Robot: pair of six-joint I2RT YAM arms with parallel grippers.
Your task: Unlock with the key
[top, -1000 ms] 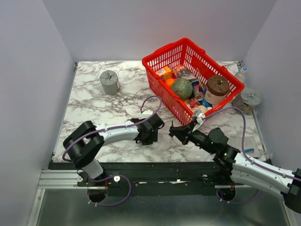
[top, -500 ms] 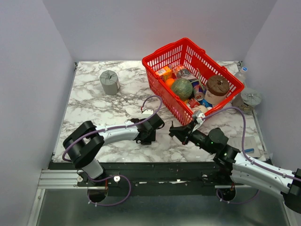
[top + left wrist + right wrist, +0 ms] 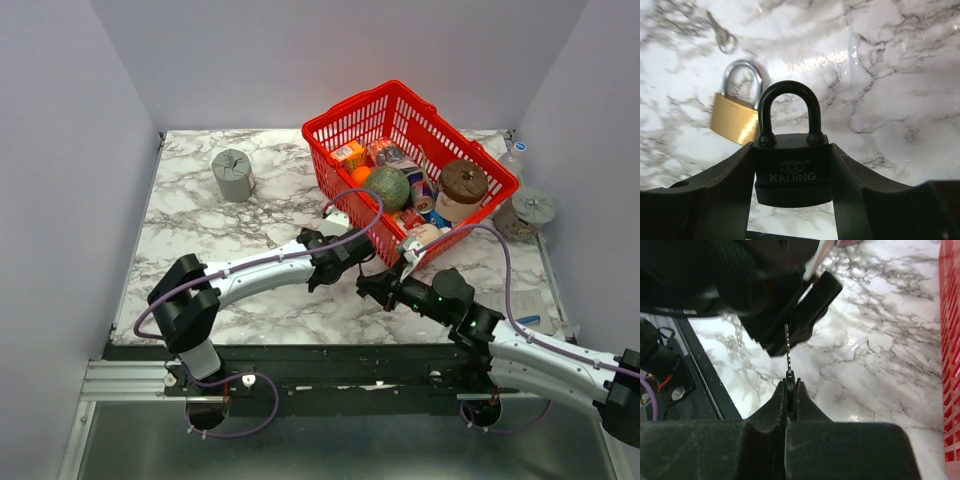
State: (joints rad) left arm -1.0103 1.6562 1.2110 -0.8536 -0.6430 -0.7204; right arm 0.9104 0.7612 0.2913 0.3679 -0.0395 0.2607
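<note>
Insertion step: your left gripper clamps the black lock; your right gripper pinches the key, blade pointing upward, still some way from the lock. Next, align blade with keyway, then ease in.

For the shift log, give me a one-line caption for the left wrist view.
Left gripper clamps the black padlock by its body; a brass padlock lies on the marble table behind.
</note>
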